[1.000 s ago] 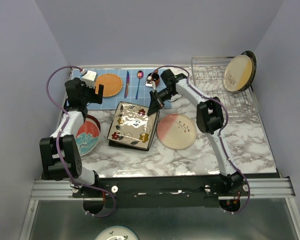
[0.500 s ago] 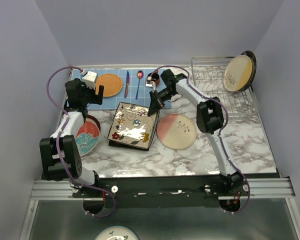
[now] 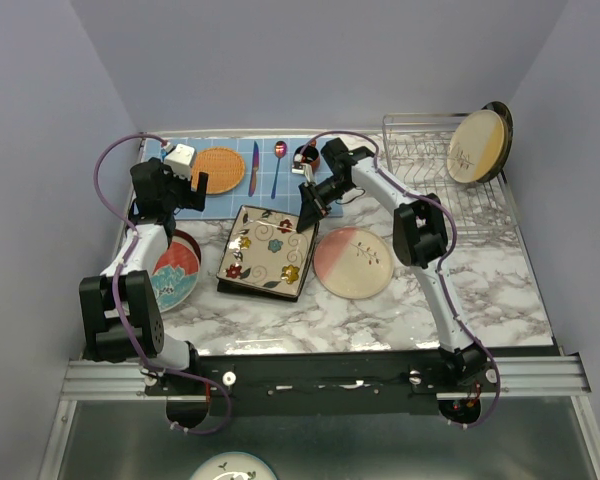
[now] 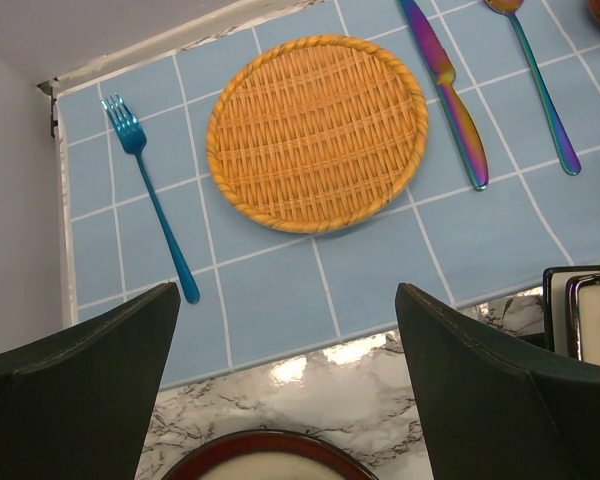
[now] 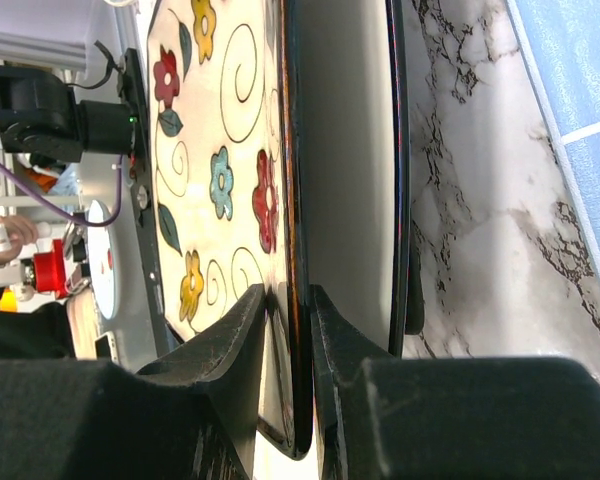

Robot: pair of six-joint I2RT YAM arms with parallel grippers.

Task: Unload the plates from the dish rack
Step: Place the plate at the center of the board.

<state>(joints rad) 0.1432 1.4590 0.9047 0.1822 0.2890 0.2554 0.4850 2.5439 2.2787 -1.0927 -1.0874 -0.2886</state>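
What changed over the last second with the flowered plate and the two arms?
The right gripper lowered the flowered square plate a little, but it is still tilted, its held edge raised above the square plate beneath it. Its fingers straddle the rim, and it is unclear whether they have let go. The open left gripper, the pink round plate and the dish rack did not move.

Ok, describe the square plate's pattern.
Square plate: cream with coloured flowers and swirls; clearest in top view.
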